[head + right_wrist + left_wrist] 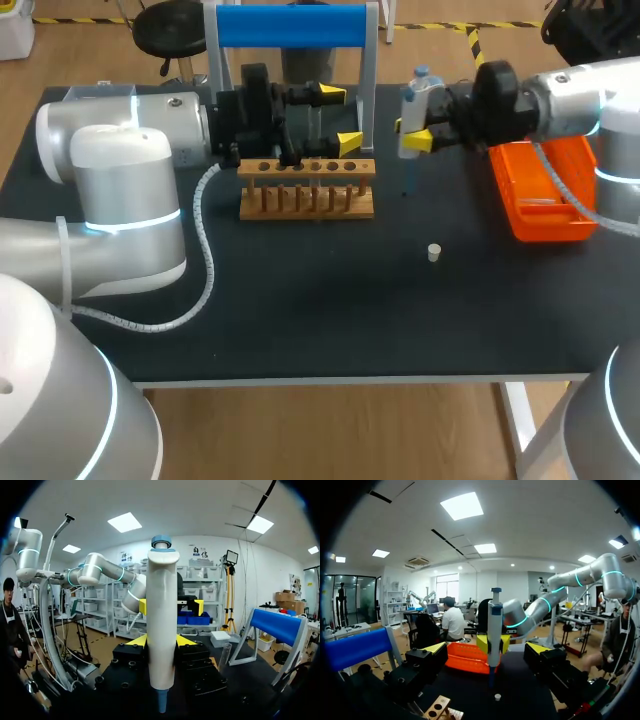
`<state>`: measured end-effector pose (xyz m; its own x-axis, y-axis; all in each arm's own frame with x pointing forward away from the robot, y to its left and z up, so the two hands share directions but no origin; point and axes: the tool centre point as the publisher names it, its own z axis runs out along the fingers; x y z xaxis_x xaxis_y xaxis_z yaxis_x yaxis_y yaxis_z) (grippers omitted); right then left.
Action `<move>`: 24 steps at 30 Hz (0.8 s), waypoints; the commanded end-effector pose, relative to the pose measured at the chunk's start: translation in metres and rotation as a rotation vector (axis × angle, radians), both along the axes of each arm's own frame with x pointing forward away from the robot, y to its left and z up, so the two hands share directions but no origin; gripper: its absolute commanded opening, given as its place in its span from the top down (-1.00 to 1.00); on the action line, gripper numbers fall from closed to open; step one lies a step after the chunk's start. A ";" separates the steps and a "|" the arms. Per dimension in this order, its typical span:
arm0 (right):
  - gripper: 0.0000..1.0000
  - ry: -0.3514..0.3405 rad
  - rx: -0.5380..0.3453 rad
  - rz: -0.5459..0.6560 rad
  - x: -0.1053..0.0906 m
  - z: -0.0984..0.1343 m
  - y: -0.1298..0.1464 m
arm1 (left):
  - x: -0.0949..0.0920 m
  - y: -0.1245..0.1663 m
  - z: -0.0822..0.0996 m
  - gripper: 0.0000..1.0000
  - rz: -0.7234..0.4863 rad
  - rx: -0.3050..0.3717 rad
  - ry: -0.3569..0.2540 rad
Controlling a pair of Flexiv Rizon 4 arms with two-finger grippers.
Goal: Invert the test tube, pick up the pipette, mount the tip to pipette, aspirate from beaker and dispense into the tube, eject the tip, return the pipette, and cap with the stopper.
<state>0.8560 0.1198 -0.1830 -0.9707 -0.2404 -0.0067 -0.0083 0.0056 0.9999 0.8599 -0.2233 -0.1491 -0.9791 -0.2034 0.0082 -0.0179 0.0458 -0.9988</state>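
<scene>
My right gripper (412,132) is shut on a white pipette (418,100) with a blue top, held upright above the table right of the wooden tube rack (307,188); a thin tip (407,182) points down from it. In the right wrist view the fingers (136,640) clamp the pipette (162,620) from both sides. My left gripper (340,118) hangs open over the rack's back, and a clear test tube (317,130) seems to stand upright there. That tube (225,657) also shows in the right wrist view. A small white stopper (434,252) lies on the mat.
An orange tray (540,195) sits at the right, under my right arm. The blue pipette stand (290,27) rises behind the rack. From the left wrist I see the pipette (494,630), the tray (470,661) and the stopper (497,697) ahead of the open fingers.
</scene>
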 end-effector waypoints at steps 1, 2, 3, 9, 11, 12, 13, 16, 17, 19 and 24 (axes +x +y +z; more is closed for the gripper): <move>1.00 0.002 -0.001 0.011 0.003 -0.003 0.015 | -0.001 0.000 0.000 -1.00 0.003 -0.002 -0.001; 1.00 0.003 -0.001 0.014 0.003 -0.003 0.018 | -0.001 0.000 0.000 -1.00 0.003 -0.002 -0.001; 1.00 0.004 -0.002 0.015 0.003 -0.004 0.021 | -0.001 0.000 0.000 -1.00 0.003 -0.002 -0.001; 1.00 0.008 -0.007 0.027 0.003 -0.009 0.036 | -0.001 0.000 0.000 -1.00 0.003 -0.002 -0.001; 1.00 0.007 -0.007 0.031 0.004 -0.009 0.040 | -0.001 0.000 0.000 -1.00 0.003 -0.002 -0.001; 1.00 0.006 -0.006 0.034 0.004 -0.009 0.043 | -0.001 0.000 0.000 -1.00 0.003 -0.002 -0.001; 1.00 0.004 -0.003 0.038 0.004 -0.008 0.045 | -0.001 0.000 0.000 -1.00 0.003 -0.002 -0.001; 1.00 0.003 0.002 0.045 0.004 -0.007 0.052 | -0.001 0.000 0.000 -1.00 0.003 -0.002 -0.001; 1.00 0.003 0.003 0.047 0.004 -0.006 0.055 | -0.001 0.000 0.000 -1.00 0.003 -0.002 -0.001; 1.00 0.003 0.005 0.052 0.004 -0.006 0.059 | -0.001 0.000 0.000 -1.00 0.003 -0.002 -0.001; 1.00 0.009 0.011 0.057 0.003 -0.007 0.067 | -0.001 0.000 0.000 -1.00 0.003 -0.002 -0.001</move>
<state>0.8573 0.1816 -0.1876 -0.9562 -0.2928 -0.0016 -0.0008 -0.0030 1.0000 0.8599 -0.2233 -0.1491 -0.9791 -0.2034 0.0082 -0.0179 0.0458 -0.9988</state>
